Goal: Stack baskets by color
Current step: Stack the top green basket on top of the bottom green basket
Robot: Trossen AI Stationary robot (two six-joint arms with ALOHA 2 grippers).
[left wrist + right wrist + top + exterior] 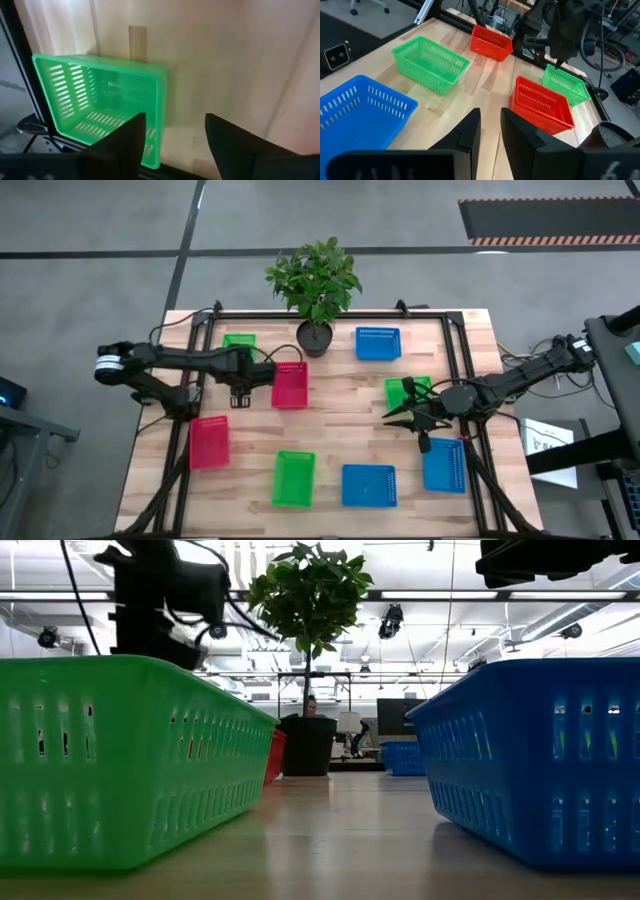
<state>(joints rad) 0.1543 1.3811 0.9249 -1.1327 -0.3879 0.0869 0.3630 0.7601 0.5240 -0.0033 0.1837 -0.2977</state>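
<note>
High view: eight baskets countable. The red basket (290, 384) at centre-left looks thicker-walled, likely two nested, though I cannot confirm. A second red basket (209, 441) lies at 8 o'clock from it. Green baskets: one at the 11 o'clock corner (238, 340), one at the near edge (294, 477), one under the right arm (404, 391). Blue baskets: far (378, 342), near (369, 485) and right (443, 465). The left gripper (240, 392) hangs between the far green basket and the red basket; the right gripper (420, 425) hovers near table centre-right, beside the plant pot's (314, 337) 4 o'clock.

Low view: green basket wall (120, 760) at 9 o'clock, blue wall (540, 760) at 3 o'clock, pot between.

Left wrist view: fingers (125, 145) spread apart, nothing between them; green basket (100, 100) beyond. Judged released, probably after a drop.

Right wrist view: fingers (470, 132) nearly together, empty, aimed toward the red baskets; probably waiting.
</note>
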